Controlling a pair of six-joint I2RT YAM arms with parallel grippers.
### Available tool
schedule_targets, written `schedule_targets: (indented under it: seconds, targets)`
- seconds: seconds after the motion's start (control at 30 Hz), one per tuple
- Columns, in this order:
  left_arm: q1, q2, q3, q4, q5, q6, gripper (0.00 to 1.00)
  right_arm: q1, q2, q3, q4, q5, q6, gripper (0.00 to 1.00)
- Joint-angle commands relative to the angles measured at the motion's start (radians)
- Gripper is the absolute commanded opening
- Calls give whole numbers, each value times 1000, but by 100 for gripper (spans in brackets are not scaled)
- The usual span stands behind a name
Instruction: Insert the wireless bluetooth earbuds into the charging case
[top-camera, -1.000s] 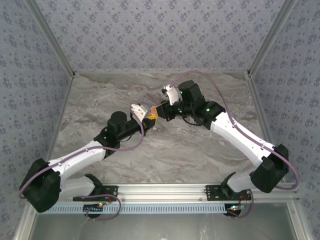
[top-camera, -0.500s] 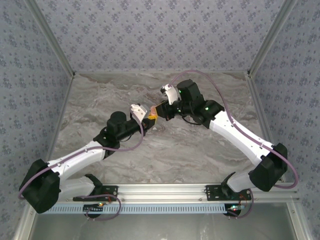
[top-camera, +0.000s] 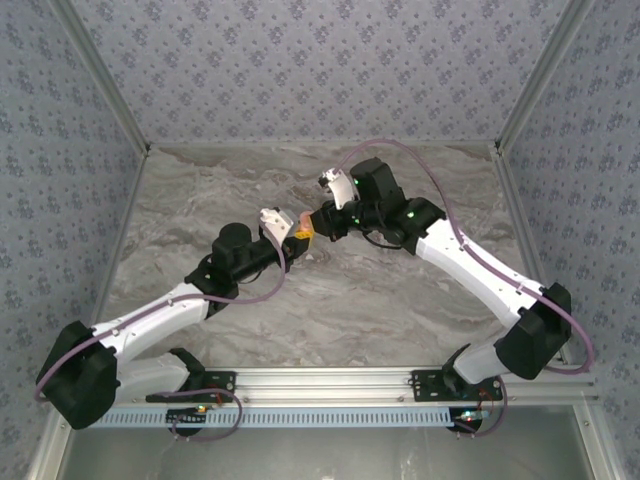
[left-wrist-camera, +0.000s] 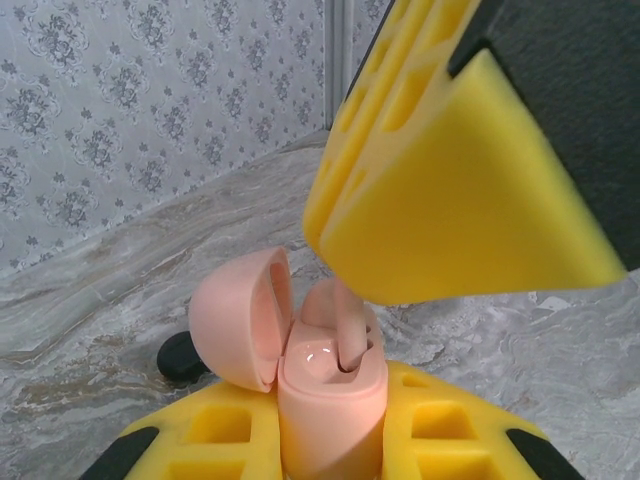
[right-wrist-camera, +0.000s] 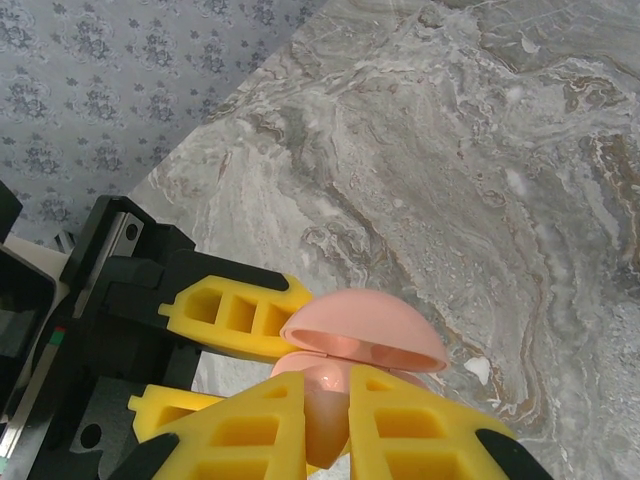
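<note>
Both grippers meet over the middle of the marble table (top-camera: 200, 200). The left gripper (left-wrist-camera: 330, 455) clamps the body of the pink charging case (left-wrist-camera: 325, 390) between its yellow fingers (left-wrist-camera: 440, 425), holding it upright with the hinged lid (left-wrist-camera: 240, 320) swung open to the left. The right gripper (right-wrist-camera: 327, 388), reaching from the far right, pinches a pale pink earbud (left-wrist-camera: 340, 305) directly above the case; the stem enters the right-hand well while the head remains outside. A small black object (left-wrist-camera: 180, 357), too hidden to identify, lies on the table behind the lid.
</note>
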Motion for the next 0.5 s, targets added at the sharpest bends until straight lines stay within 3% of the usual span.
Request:
schedule_targets:
  seconds: [0.0,0.47]
  targets:
    - [-2,-26,11,34,10,19,8,9,22,32,-29,-30,-16,14]
    - [-2,-15,14,63,-3,-15,9,18,45,50,-56,-23,-18,24]
